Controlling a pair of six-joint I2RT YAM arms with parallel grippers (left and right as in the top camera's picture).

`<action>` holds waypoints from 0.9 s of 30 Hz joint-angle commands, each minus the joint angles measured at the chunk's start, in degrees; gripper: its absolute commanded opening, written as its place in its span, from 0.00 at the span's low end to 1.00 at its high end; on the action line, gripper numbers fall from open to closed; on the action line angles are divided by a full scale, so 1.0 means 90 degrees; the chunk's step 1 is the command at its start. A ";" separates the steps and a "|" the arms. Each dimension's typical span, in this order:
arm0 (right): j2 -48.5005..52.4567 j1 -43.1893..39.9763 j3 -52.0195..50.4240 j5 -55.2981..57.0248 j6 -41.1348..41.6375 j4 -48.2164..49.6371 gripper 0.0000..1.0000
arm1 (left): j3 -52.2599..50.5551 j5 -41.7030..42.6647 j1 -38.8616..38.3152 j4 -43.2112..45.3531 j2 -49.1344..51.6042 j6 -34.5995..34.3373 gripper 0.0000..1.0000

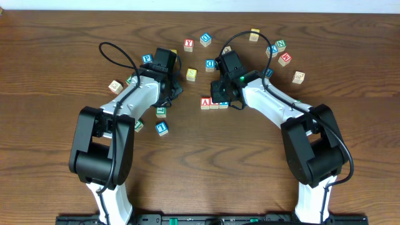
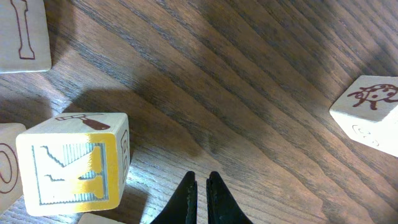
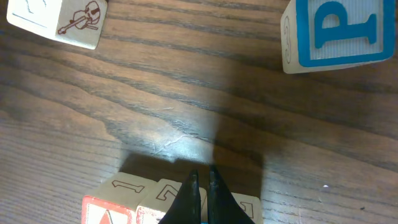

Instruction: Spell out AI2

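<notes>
Three white-faced cubes stand side by side in a row at the table's middle. The A cube [image 1: 205, 102] [image 3: 102, 210] is on the left and shows its red letter. The middle cube [image 1: 214, 103] [image 3: 160, 198] shows a red edge, and its letter is cut off in the right wrist view. The right cube [image 1: 223, 104] [image 3: 247, 206] is partly under my fingers, so its face is hidden. My right gripper [image 1: 227, 97] [image 3: 202, 175] is shut and holds nothing. Its tips hang over the seam between the middle and right cubes. My left gripper [image 1: 175, 91] [image 2: 202, 178] is shut and empty above bare wood.
A yellow K cube [image 2: 71, 167] lies just left of my left fingertips. A cube with a drawn figure [image 2: 368, 109] sits to their right. A blue-framed cube [image 3: 336, 34] and a violin cube [image 3: 59, 18] lie beyond the row. Several loose cubes are scattered across the back of the table [image 1: 350, 37].
</notes>
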 commanded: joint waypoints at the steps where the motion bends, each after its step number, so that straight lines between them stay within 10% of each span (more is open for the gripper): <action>1: -0.0029 0.0002 -0.0010 -0.0012 -0.0100 -0.0024 0.01 | -0.0090 -0.0100 0.0015 -0.0034 0.0036 -0.0010 0.08; 27: -0.0107 -0.0372 -0.0010 0.0085 0.0311 -0.0410 0.01 | -0.0090 -0.0102 0.0015 -0.0034 0.0036 -0.0010 0.07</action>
